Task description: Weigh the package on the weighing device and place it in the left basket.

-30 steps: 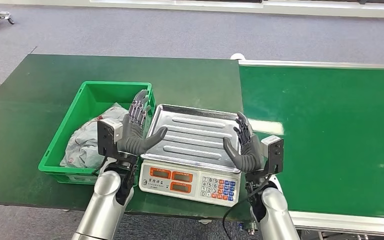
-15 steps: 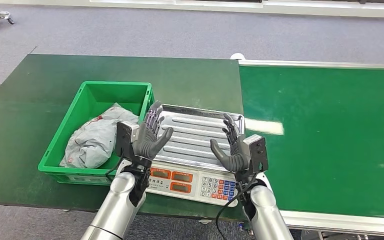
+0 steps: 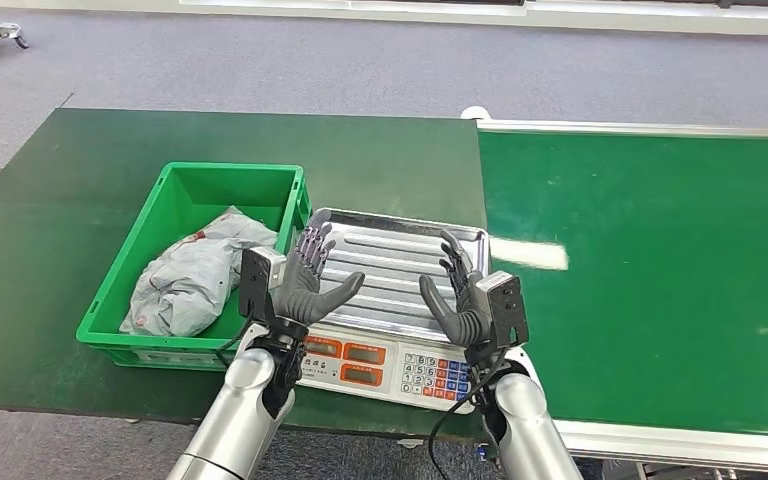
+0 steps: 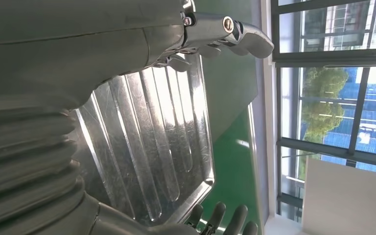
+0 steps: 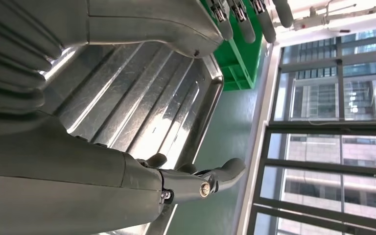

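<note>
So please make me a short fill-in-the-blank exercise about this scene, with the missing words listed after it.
1. The grey package lies inside the ____ basket.
2. The metal tray of the scale has ____ on it.
3. The left hand and the right hand are both ____, palms facing each other.
4. The basket stands to the robot's ____ of the scale.

Missing words: green; nothing; open; left

Lighting even and bright; head view sharp, wrist views partly overexposed.
A white glare patch lies on the conveyor belt [image 3: 528,254]. The scale tray [image 4: 142,142] reflects streaked highlights in both wrist views. The windows [image 5: 333,117] are washed out near the top. The left hand [image 4: 54,122] close to lens appears soft, unfocused.
</note>
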`<act>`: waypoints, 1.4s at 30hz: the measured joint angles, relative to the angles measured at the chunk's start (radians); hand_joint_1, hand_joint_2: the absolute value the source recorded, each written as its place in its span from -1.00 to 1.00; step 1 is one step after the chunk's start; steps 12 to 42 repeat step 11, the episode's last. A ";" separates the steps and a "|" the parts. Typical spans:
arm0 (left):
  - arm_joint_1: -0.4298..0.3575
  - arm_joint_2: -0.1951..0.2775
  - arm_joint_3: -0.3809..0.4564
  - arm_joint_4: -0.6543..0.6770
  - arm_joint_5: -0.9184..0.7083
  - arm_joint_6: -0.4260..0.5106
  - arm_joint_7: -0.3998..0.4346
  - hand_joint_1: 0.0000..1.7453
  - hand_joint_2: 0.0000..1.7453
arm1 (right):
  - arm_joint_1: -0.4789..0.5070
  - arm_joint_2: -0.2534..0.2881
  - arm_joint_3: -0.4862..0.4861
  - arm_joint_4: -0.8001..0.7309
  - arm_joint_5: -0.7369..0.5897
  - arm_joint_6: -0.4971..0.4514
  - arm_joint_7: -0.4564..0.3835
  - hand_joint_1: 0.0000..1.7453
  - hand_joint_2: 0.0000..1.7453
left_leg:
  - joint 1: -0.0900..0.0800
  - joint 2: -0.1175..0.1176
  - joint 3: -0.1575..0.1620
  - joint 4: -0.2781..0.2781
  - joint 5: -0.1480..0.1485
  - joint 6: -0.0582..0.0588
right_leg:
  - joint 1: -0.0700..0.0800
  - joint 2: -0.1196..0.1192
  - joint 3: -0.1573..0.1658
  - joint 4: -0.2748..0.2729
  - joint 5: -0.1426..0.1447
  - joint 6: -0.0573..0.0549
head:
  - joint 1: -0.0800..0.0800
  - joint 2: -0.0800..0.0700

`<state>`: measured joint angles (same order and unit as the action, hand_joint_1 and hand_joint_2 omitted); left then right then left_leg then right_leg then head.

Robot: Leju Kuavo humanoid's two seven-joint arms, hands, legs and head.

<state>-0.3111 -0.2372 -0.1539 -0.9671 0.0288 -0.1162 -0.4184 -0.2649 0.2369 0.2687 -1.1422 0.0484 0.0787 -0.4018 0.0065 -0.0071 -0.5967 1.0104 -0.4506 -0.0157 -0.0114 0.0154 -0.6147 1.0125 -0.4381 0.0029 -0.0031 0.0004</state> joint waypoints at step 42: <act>0.035 -0.001 0.000 -0.050 -0.015 0.009 0.001 -1.00 1.00 | 0.006 0.000 0.001 -0.010 0.011 -0.029 0.005 -1.00 1.00 | 0.000 0.000 0.000 0.000 0.000 0.000 | 0.000 0.000 0.000 0.000 0.000 0.000 | 0.000 0.000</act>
